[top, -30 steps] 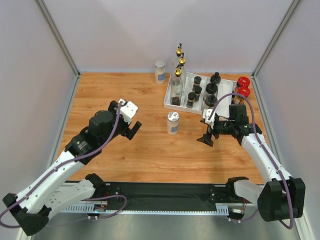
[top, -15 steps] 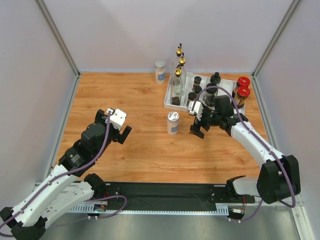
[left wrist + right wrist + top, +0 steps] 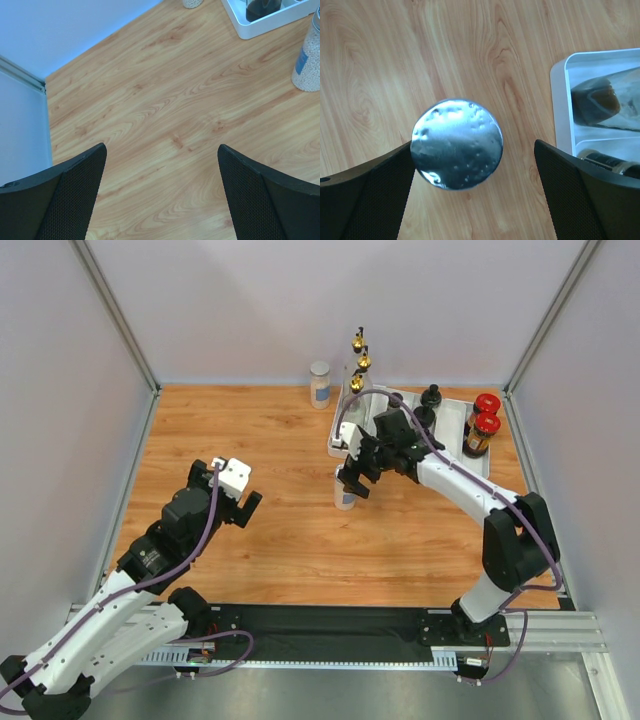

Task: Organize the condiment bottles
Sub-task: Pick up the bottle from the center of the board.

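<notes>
Jaws spread wide, the right gripper (image 3: 352,481) hangs over the silver-lidded jar (image 3: 456,144) beside the tray (image 3: 559,100); it should centre before descending straight.

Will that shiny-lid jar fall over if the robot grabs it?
Probably not easily: the silver-lidded jar stands upright, full of pale granules, so likely steady. Its smooth round wall might slip, or roll if tipped.
</notes>
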Robot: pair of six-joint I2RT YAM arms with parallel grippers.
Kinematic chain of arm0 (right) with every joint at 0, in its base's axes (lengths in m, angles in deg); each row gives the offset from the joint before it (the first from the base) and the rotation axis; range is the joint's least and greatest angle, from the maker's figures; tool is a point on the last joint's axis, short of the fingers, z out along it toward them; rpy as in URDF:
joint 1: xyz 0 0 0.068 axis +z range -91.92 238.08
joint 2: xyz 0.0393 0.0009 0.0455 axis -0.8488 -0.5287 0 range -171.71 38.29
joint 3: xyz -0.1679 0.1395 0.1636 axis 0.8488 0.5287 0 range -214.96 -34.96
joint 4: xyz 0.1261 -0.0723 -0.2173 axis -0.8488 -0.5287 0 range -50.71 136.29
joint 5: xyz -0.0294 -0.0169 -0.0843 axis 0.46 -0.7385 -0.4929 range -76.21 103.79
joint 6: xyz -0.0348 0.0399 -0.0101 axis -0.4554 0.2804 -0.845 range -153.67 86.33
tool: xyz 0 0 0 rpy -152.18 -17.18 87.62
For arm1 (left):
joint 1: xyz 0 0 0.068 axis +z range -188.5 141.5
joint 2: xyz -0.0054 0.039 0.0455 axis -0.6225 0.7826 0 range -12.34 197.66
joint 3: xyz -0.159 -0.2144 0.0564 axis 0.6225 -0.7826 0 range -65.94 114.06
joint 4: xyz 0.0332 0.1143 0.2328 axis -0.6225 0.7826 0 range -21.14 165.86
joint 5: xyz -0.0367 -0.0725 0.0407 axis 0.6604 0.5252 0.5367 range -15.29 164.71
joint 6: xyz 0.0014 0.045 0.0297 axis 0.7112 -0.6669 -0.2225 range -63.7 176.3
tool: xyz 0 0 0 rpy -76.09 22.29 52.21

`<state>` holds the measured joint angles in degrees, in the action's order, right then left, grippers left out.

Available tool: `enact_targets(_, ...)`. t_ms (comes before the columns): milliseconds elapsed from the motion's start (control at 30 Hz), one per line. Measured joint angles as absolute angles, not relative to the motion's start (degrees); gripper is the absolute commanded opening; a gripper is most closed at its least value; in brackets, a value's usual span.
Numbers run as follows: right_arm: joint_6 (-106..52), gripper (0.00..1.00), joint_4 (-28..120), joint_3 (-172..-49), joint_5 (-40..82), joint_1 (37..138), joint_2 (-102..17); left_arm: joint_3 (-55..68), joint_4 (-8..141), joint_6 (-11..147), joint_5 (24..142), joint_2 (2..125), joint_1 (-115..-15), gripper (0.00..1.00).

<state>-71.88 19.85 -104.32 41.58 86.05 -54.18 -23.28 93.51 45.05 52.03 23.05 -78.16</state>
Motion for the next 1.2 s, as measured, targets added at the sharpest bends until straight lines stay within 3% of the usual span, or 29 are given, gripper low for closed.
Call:
enact_targets(100,-69.8,1.0,19.7,-106.6,41.7,87.3,-56.8,-23.3,93.5,45.1,51.9,23.1,-78.2,1.0)
enact_targets(200,-67.9,0.82,19.3,-107.9,41.8,88.1,-58.5,-23.3,93.5,45.1,51.7,22.9,-78.2,1.0)
enact_targets(233,-67.1,0.68,19.0,-108.5,41.7,88.4,-59.1,-23.3,93.5,45.1,51.7,22.9,-78.2,1.0)
enact_targets(300,-66.0,0.5,18.7,-109.3,41.7,88.7,-60.0,-23.3,93.5,45.1,51.6,22.7,-78.2,1.0)
enact_targets(333,-65.6,0.31,18.5,-109.7,41.7,88.8,-60.3,-23.3,93.5,45.1,51.6,22.7,-78.2,1.0)
enact_targets(433,-64.6,0.13,18.0,-110.0,41.3,88.8,-60.4,-23.3,93.5,45.1,51.5,22.5,-78.2,1.0)
enact_targets(633,-65.0,0.06,14.6,-109.9,40.9,88.8,-59.0,-23.6,93.5,45.1,51.2,22.0,-78.2,1.0)
enact_targets(867,-67.8,0.06,5.6,-108.1,41.8,87.0,-51.4,-23.6,93.5,45.1,51.0,21.8,-78.2,1.0)
enact_targets(1200,-69.6,0.06,0.6,-102.1,43.2,73.2,-39.4,-23.6,93.5,45.1,51.0,21.6,-78.2,1.0)
